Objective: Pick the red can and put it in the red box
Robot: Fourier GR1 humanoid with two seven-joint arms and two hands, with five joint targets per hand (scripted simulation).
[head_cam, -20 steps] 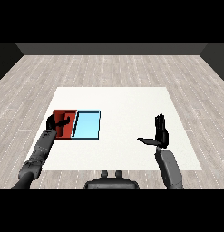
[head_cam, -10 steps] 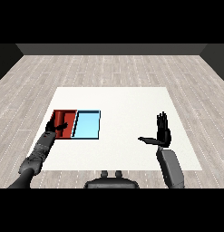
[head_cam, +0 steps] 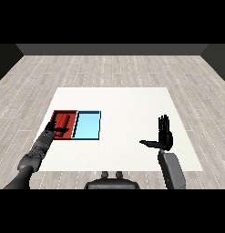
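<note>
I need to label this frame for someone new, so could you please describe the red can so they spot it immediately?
On the white table, find the two trays lying side by side at its left. The red can lies in the red tray, the left one, with the left robot hand over that tray. The light blue tray beside it holds nothing.

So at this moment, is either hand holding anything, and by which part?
Right hand is open, holding nothing. Left hand is over the red can in the red tray; whether it grips cannot be told.

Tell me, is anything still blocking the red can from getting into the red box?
Nothing visible does. The red can already lies inside the red tray, with the left robot hand over the tray's left edge beside it. The light blue tray sits alongside, and the right robot hand is far off.
</note>
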